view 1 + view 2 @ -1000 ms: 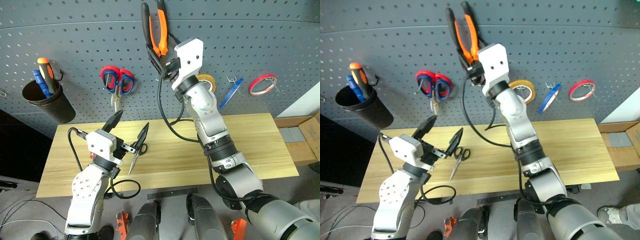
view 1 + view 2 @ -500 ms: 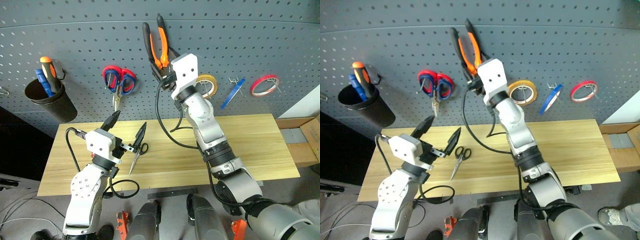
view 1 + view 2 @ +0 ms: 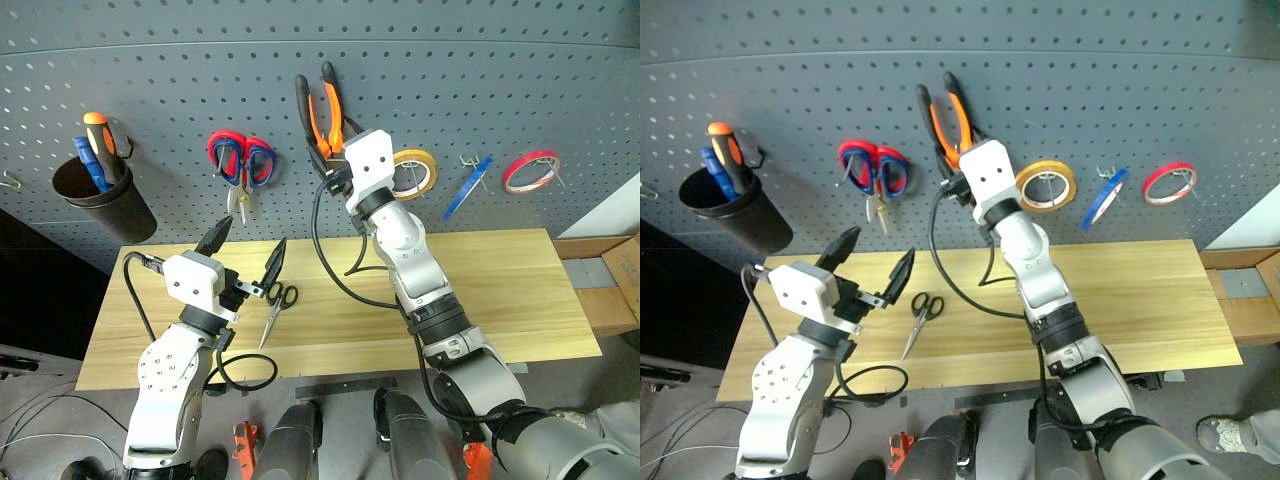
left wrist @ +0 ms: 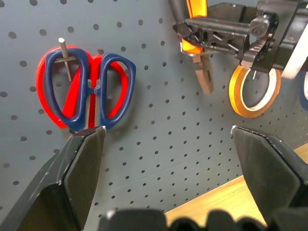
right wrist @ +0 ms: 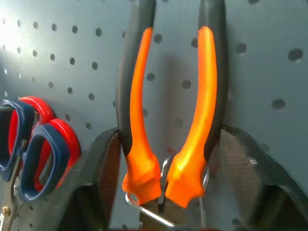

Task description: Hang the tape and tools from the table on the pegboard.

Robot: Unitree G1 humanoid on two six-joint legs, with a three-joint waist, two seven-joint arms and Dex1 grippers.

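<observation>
workshop bench setup: dark grey pegboard (image 3: 150,60) w/ hooks holds pliers (image 3: 322,105), scissors (image 3: 240,160), tape rolls (image 3: 528,170) & a tool cup (image 3: 105,205), above a light wood table (image 3: 500,290).

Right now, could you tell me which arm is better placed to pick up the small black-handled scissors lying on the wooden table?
Left. Its open tool hovers just beside the small black-handled scissors on the light wooden table, while the right tool is up at the orange-and-black pliers on the grey pegboard.
</observation>
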